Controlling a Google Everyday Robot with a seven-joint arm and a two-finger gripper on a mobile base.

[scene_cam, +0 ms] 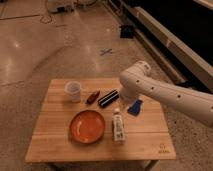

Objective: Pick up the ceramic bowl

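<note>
Ceramic bowl (87,126): orange-red, glossy, wide and shallow; it sits upright on the front-middle of the desk (150,146), looks empty, and nothing holds it.
Hand (121,102): at the end of the white arm (165,94) that reaches in from the right. It hangs low over the back-right part of the desk, behind the bowl and to its right, apart from it.
Hand state: cannot tell whether it stands apart or together, as the bulky wrist covers it; I see nothing carried in it.
Neighbours: a white bottle (118,128) lies just beside the bowl's right rim. A white cup (73,91) stands behind the bowl to the left. A small brown-red item (92,97) and a black bar (108,98) lie behind the bowl. A blue item (135,107) lies just right of the hand.
Step in hand: by my reading, the approach; the bowl is not yet reached.
Path: lift a little first so the bar and the bottle are cleared, then travel forward and left until the hand is above the bowl's rim.
Where to take it: the back-left or front rim looks best, well away from the bottle. Come straight down with one side of the hand inside the bowl and the other outside.
Grip: the glaze is probably slippery and the wall is low, so go deep on the rim and close firmly before lifting.
Lift: go slowly and straight up; a bowl held by one edge tends to droop on the far side.
Risks: nudging the bottle, pressing the rim so the bowl tips, or pushing the bowl across the desk.
</note>
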